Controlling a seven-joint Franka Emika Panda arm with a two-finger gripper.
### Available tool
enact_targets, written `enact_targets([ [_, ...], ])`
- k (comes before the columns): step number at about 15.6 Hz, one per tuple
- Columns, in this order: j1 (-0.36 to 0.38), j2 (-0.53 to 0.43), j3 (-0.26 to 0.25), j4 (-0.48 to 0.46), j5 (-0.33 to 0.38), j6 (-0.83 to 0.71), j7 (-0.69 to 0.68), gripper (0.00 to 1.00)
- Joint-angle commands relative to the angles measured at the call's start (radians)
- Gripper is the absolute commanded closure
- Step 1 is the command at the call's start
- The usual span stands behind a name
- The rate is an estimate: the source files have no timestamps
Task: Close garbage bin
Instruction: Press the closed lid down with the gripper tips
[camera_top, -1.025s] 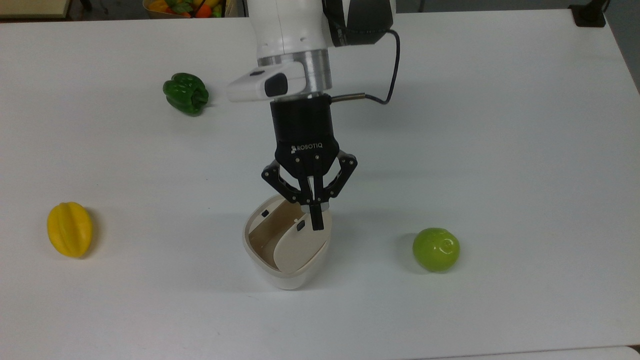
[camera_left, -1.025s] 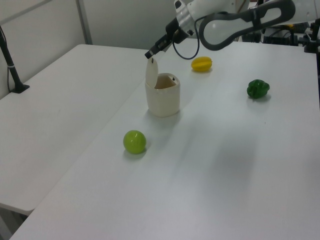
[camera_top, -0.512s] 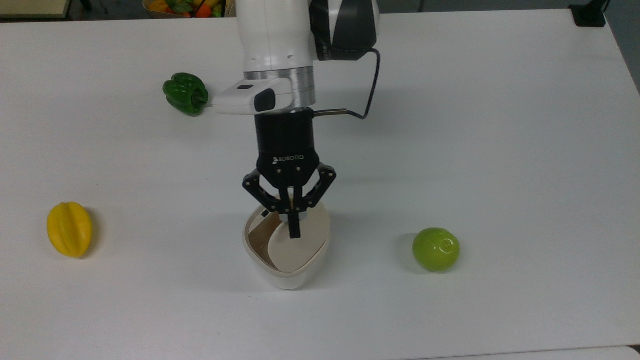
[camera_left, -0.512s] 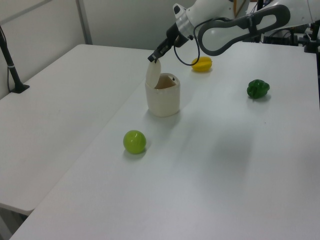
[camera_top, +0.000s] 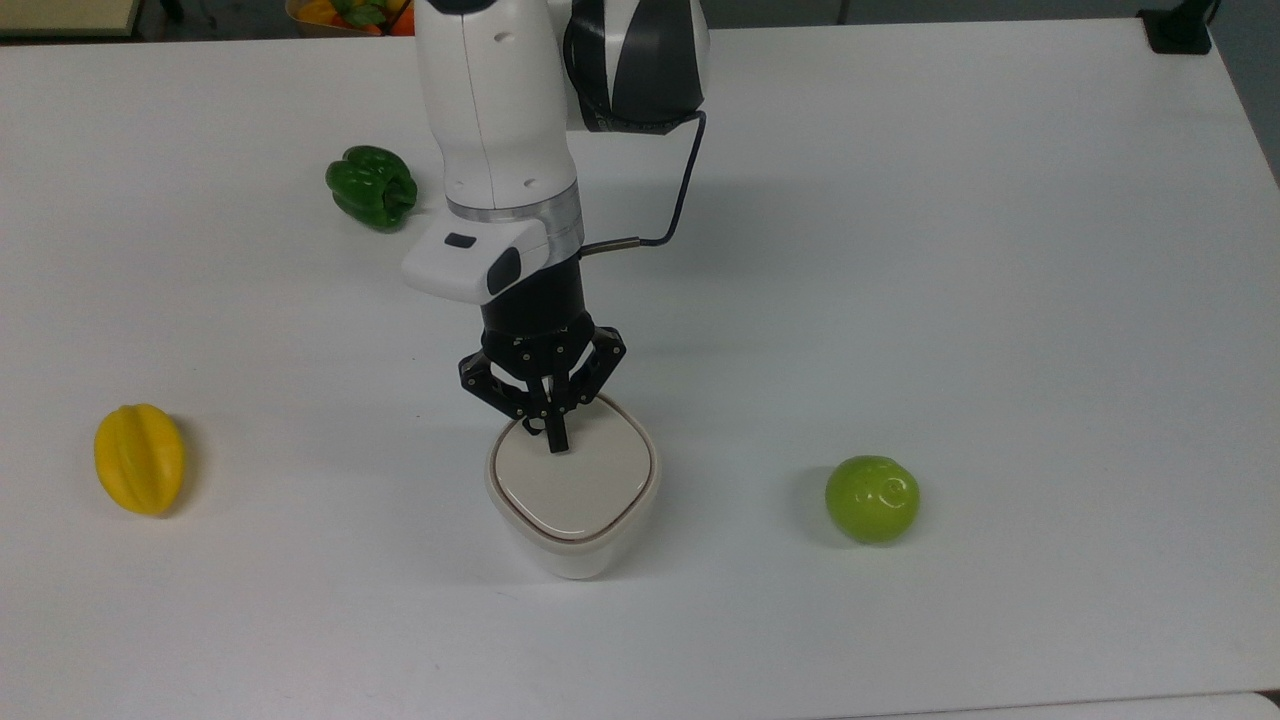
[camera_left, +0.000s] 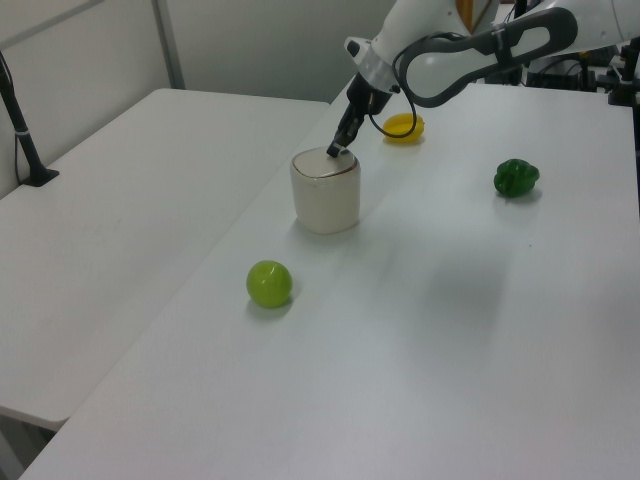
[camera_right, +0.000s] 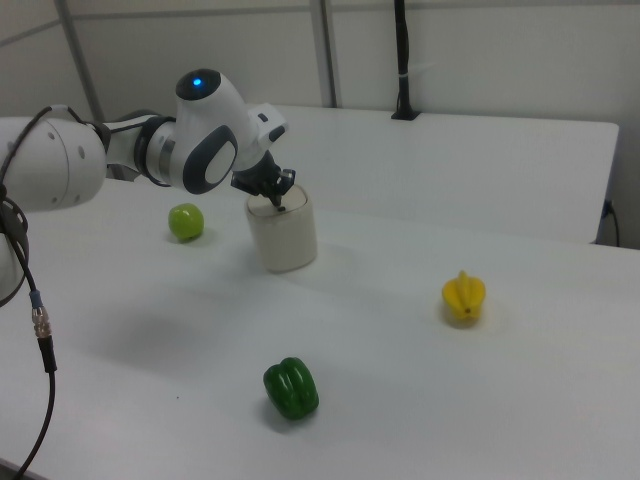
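End effector (camera_top: 556, 440) with fingers pinched together pressing down on the lid of the garbage bin (camera_top: 573, 487), lid lying flat, bin sitting mid-bench (camera_top: 1000, 300), green pepper (camera_top: 371, 186) at its 11 o'clock in the top view

No legible text, labels, brands, numbers or signs anywhere on arm, bin, fruits or counter.

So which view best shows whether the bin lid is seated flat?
The top view: the lid lies level inside the garbage bin rim all round. The left view shows it at a slant from above; in the right view the gripper covers part of it.
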Motion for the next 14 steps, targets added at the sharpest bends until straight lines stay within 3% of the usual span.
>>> enact_targets([
  [1,-0.004,-0.019,0.0,-0.056,0.01,-0.031,-0.064,1.0],
  [8,-0.012,-0.015,0.0,-0.061,0.019,-0.03,-0.049,1.0],
  [11,-0.015,-0.08,-0.001,-0.065,0.074,-0.041,0.013,1.0],
  [14,-0.03,-0.16,-0.006,-0.071,0.065,-0.206,0.113,1.0],
])
